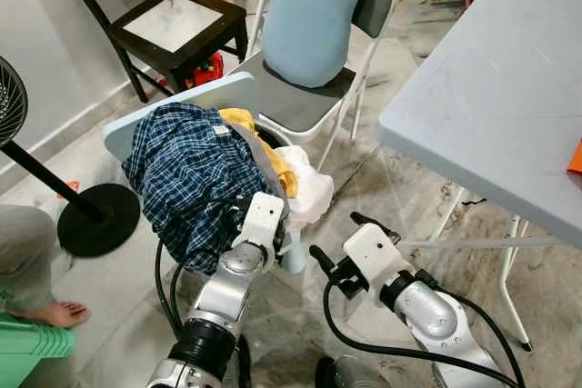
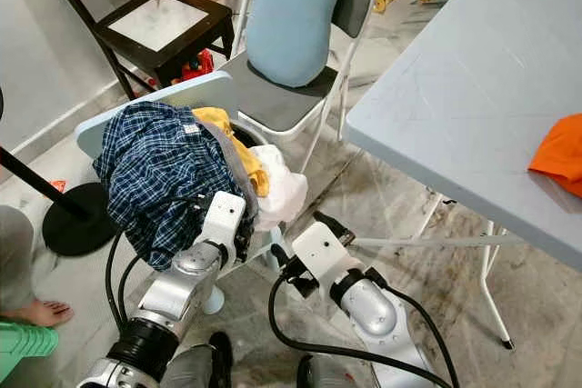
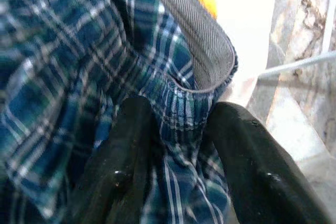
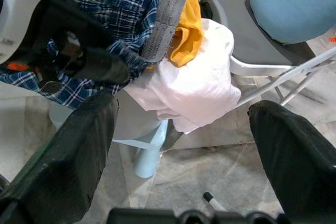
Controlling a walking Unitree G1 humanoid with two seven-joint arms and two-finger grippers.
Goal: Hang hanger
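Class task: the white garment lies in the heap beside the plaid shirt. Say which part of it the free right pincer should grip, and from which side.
Probably the white garment's bulging fold that overhangs the stool's edge, approached from the robot's right, where the open right pincer already faces it. That side is bare, and the loose hanging cloth gives something to pinch. The left pincer is closed on the plaid shirt.

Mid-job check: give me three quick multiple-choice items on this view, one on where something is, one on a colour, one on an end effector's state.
1. Where is the orange cloth?
A. on the grey table
B. on the dark wooden chair
C. on the floor

2. What colour is the garment between the plaid shirt and the white cloth?
A. red
B. yellow
C. green

3. What is the left end effector doing?
A. hanging open over the floor
B. holding a hanger
C. closed on the plaid shirt

Answers: 1 A, it lies at the grey table's edge. 2 B, the yellow garment shows there. 3 C, plaid fabric sits pinched between its fingers.
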